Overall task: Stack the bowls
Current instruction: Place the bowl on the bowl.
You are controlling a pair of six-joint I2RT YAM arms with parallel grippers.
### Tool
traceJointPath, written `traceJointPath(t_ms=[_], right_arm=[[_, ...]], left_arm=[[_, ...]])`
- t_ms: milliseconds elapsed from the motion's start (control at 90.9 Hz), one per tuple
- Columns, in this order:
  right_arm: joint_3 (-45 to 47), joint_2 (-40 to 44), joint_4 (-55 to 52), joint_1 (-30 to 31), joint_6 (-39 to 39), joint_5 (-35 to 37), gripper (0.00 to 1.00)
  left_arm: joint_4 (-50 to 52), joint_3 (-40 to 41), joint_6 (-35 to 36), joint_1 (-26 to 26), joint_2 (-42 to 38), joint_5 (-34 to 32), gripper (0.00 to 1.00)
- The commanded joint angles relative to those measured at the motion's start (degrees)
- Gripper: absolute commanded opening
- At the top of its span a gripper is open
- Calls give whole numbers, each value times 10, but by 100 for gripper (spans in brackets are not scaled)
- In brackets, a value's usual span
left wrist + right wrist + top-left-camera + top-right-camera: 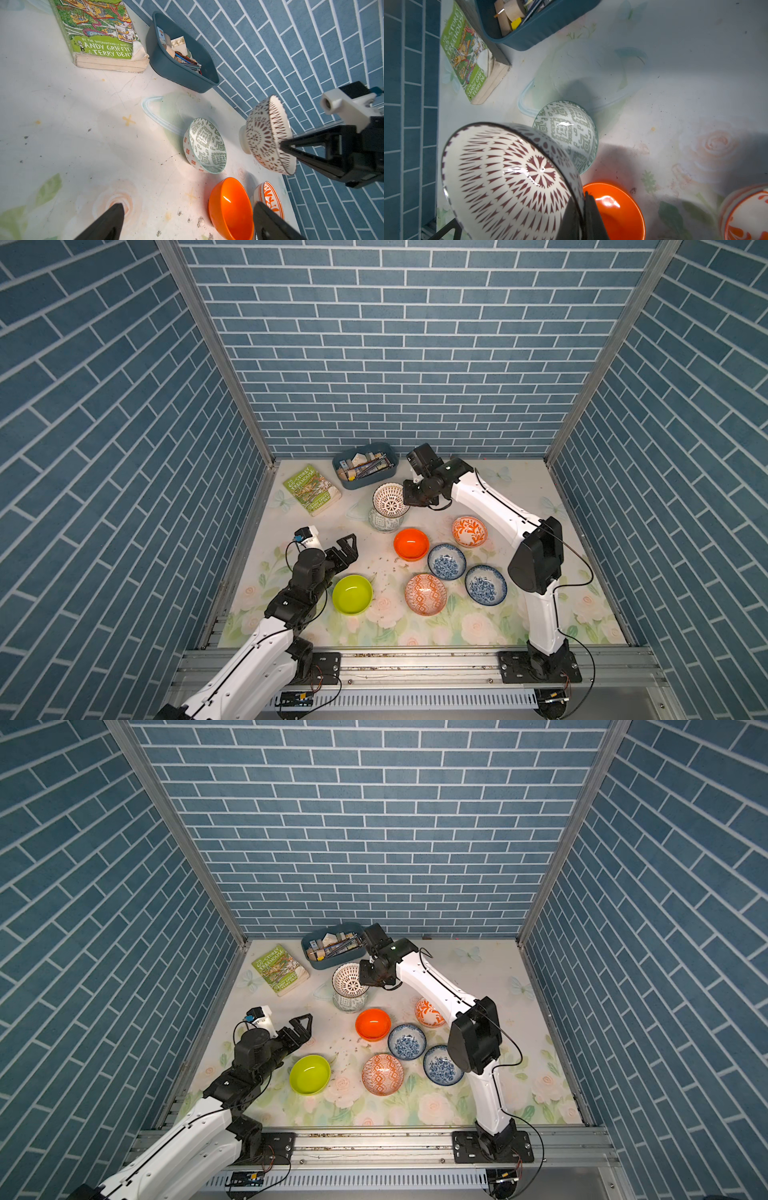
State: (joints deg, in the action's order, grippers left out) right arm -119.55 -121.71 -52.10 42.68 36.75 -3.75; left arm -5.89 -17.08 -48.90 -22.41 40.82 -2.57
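Right hand [407, 498] is clamped tight on the rim of the white lattice bowl [388, 498]. That bowl is off the bench [498, 626], tilted, hanging over the grey-green geometric bowl [384, 524]. The left wrist view shows a clear gap between the two. Left hand [352, 548] has its jaws spread wide and grips nothing, hovering over bare bench.

Reference is the plain orange bowl [411, 544], mouth up on the bench:
- grey-green geometric bowl: just behind it toward the back wall, slightly left, near but apart
- leaf-pattern orange-white bowl [468, 531]: to its right, a little further back, apart
- first blue-white floral bowl [446, 561]: just beside it, front-right
- second blue-white floral bowl [485, 585]: further front-right, beside the first
- geometric orange-white bowl [425, 594]: in front of it, toward the rail
- lime green bowl [352, 594]: front-left, well apart
- left hand: to its left, just behind the lime green bowl
- blue tray [361, 485] and green book [311, 489]: well behind it by the back wall, book left of tray

Every bowl on the bench sits singly, mouth up.
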Motion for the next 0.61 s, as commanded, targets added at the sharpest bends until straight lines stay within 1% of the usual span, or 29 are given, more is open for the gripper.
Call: traceJointPath(t_ms=[0,99,209,594], right_arm=[[-51,-23,-15,-1,-25,-2,0],[-83,-62,-25,-2,-28,-2,0],[-99,-84,-28,-2,-31,-2,0],[-105,-116,-23,-6,-30,-2,0]], left_arm=[[-2,-8,2,2,10,-5,100],[-7,-11,5,2,22,-3,100],[-12,-14,6,3,32,-2,100],[-26,-10,9,10,41,7,100]])
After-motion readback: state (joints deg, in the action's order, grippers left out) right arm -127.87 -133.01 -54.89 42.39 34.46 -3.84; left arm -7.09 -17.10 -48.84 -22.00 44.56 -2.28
